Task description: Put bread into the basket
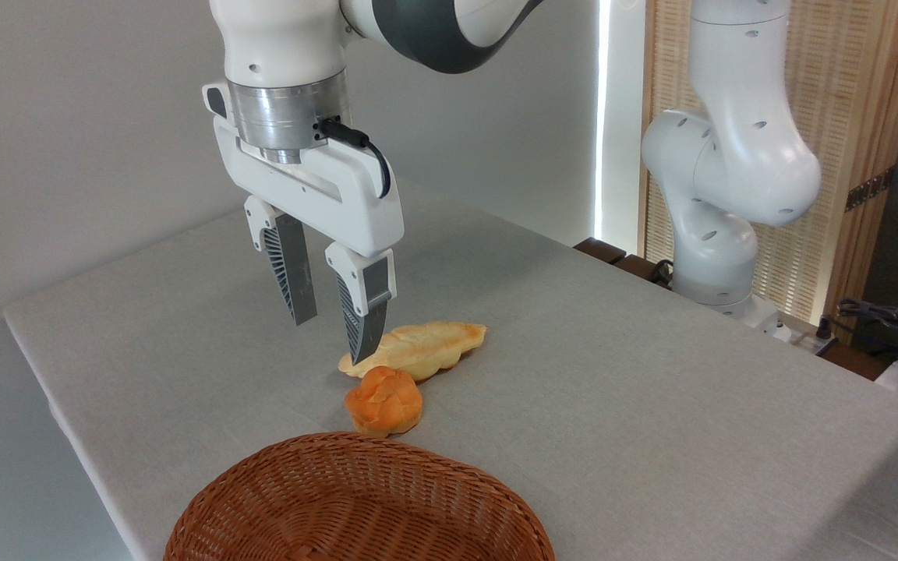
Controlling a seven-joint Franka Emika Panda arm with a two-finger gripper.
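Fingers (pixel 298 276) on the gripper (pixel 330 336) are spread apart with nothing between them, hanging a bit left of center in the frame. The right fingertip sits in front of the left end of the pale yellow loaf (pixel 426 348), though I can't tell if it actually touches. The bread (pixel 383 400), that little orange knotted bun, lies on the grey table (pixel 613 389) just below the loaf and right up against it. The basket (pixel 355 502) fills the bottom center, its rim just beside the bun, holding nothing.
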